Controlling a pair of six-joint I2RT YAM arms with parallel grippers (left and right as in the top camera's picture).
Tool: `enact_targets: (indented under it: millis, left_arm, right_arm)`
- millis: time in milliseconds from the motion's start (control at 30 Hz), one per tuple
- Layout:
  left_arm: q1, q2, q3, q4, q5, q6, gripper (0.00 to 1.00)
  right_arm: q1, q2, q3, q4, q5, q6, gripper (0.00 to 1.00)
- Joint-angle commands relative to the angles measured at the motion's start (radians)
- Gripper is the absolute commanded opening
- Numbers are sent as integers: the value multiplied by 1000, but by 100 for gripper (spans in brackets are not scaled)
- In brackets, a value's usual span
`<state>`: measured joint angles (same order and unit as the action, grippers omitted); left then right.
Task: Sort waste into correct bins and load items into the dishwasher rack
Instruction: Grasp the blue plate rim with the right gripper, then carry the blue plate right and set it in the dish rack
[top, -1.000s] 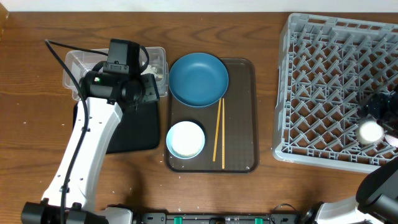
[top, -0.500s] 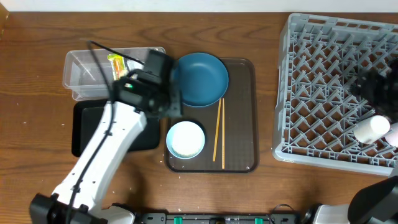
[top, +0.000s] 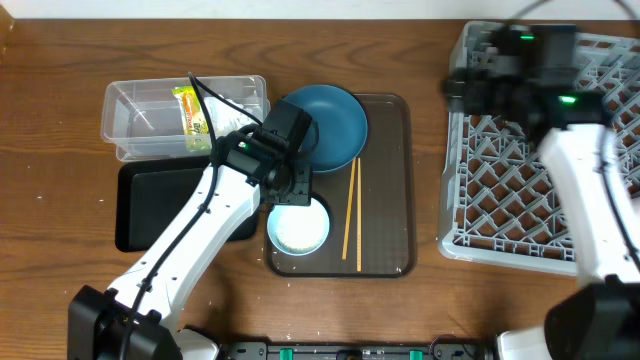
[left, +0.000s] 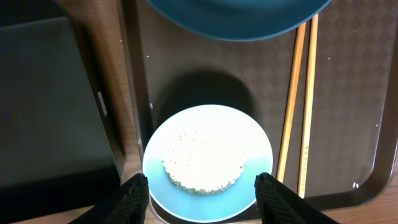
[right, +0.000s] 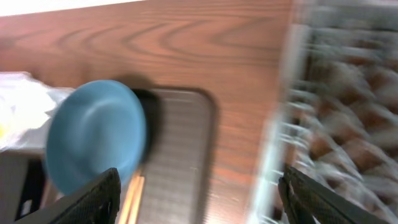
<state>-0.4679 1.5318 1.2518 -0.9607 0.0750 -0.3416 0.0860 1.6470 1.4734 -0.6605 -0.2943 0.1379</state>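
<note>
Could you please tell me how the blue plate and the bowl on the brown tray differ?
The plate is deep blue, while the bowl is pale and whitish. The plate is clearly wider than the bowl. The plate holds nothing, whereas the bowl holds a mound of rice. Both are round and both sit on the brown tray.

Overhead looks straight down; both wrist views, closer, share the blue plate (top: 332, 118).
</note>
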Motion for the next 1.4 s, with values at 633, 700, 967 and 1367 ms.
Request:
enact_targets:
  millis: [633, 700, 967, 1367]
  left_arm:
    - [0, -3, 1, 2, -5, -15, 58]
    - [0, -3, 1, 2, -5, -16, 58]
    - [0, -3, 1, 2, -5, -16, 58]
    - [0, -3, 1, 2, -5, -15, 58]
  right_arm:
    - [327, 447, 14, 197, 212, 251, 23]
    - [326, 456, 14, 197, 212, 259, 21]
    - [322, 465, 17, 216, 212, 270, 1]
    - [102, 233, 118, 189, 326, 131, 1]
